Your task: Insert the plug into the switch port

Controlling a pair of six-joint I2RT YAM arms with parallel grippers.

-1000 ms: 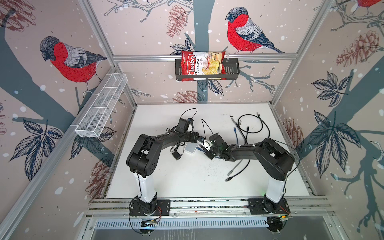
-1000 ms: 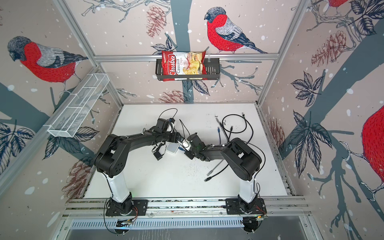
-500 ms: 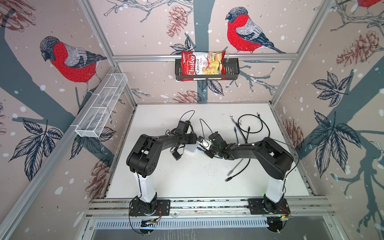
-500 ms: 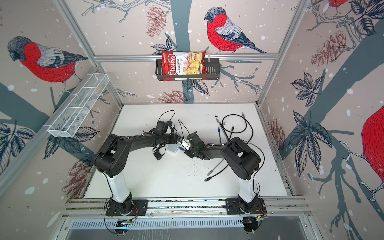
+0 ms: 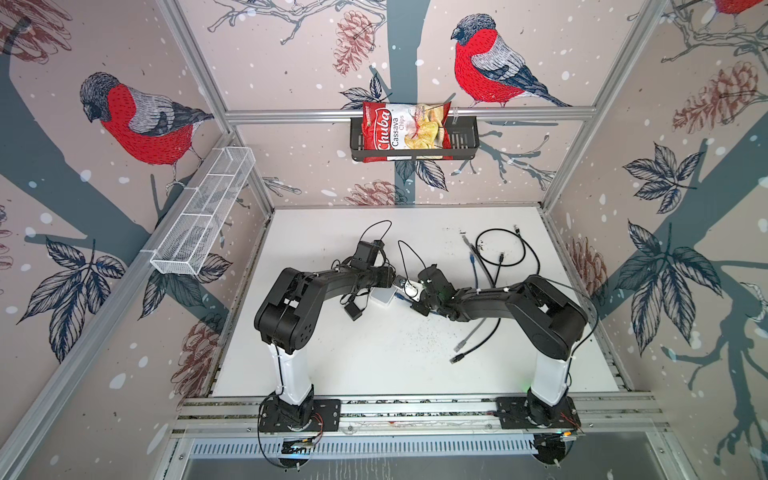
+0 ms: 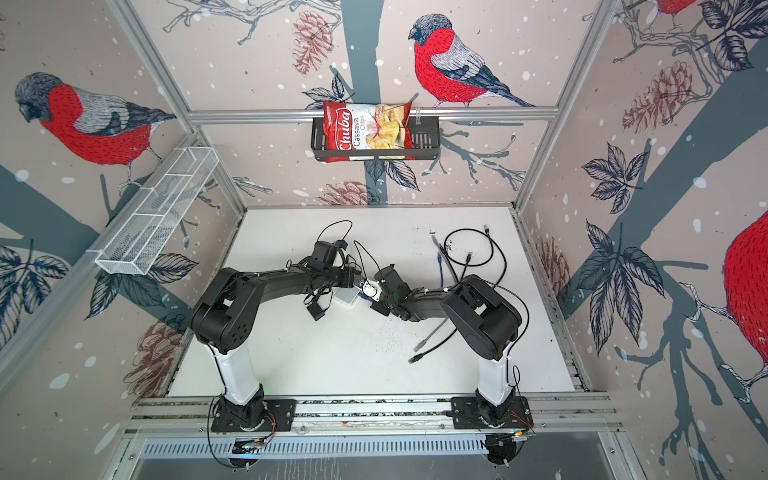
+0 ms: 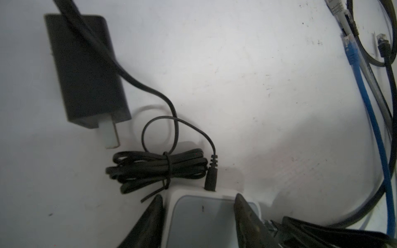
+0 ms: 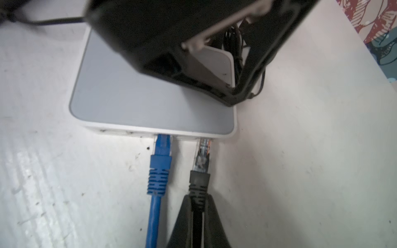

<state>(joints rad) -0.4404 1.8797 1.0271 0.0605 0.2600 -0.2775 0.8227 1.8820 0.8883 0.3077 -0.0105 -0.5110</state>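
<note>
The switch (image 8: pixel 150 103) is a flat white box with a grey top, lying mid-table in both top views (image 5: pixel 382 296) (image 6: pixel 347 296). My right gripper (image 8: pixel 198 200) is shut on the black boot of a cable whose clear plug (image 8: pixel 203 154) has its tip at the switch's outermost front port. A blue plug (image 8: pixel 162 148) sits in the port beside it. My left gripper (image 7: pixel 198 199) reaches over the switch (image 7: pixel 199 219) from the opposite side. One finger is beside the switch's edge, the other over its grey top.
A black power adapter (image 7: pixel 86 70) and its bundled cord (image 7: pixel 159 169) lie beyond the switch, with the barrel connector (image 7: pixel 211 178) in the switch's side. Loose network cables (image 5: pixel 498 257) lie back right, and more cable ends (image 5: pixel 465 349) lie near the right arm.
My left gripper's jaws have narrowed onto the switch. The right gripper has edged slightly towards the switch, still holding the cable.
</note>
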